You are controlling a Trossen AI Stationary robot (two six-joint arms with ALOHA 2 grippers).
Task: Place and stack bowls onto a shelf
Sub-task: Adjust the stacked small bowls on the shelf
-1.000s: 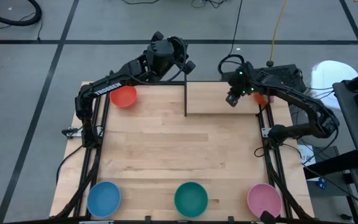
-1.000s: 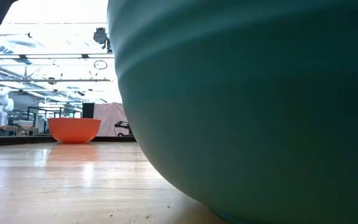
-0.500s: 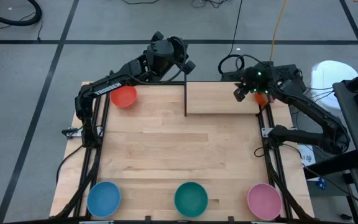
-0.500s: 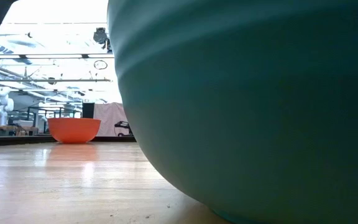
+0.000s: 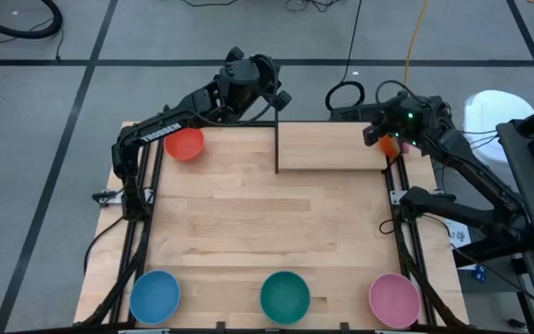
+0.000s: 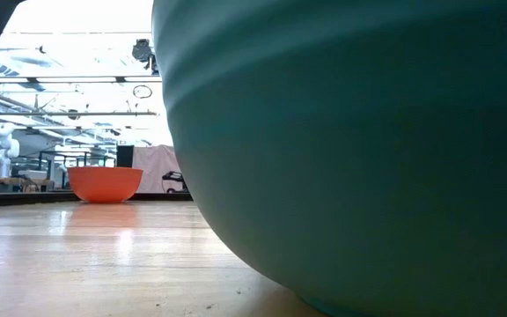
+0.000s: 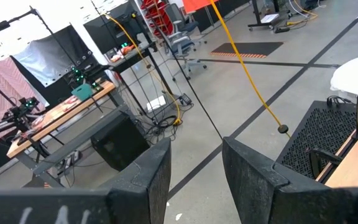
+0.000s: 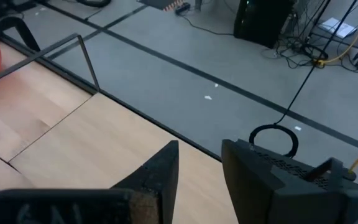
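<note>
The shelf (image 5: 327,147), a light-wood board with a black post (image 5: 277,148), stands at the table's far side. A red-orange bowl (image 5: 184,143) sits on the tabletop to the shelf's left. An orange bowl (image 5: 389,146) shows at the shelf's right end, mostly hidden by my right arm. Blue (image 5: 156,295), teal (image 5: 285,295) and pink (image 5: 394,297) bowls sit along the near edge. My left gripper (image 7: 196,180) hangs open beyond the far edge, above the post. My right gripper (image 8: 199,180) is open above the shelf's far right corner, holding nothing.
In the low view the teal bowl (image 6: 350,158) fills most of the picture, with the red-orange bowl (image 6: 105,183) far behind it. Bare tabletop (image 5: 267,223) lies between the shelf and the near row of bowls. Black frame rails run along both sides.
My right gripper has drawn back from over the shelf's right part toward the table's far right corner and risen, tipping up nearer to level and rolling a little. Its fingers have stayed open. The bowls have not moved.
</note>
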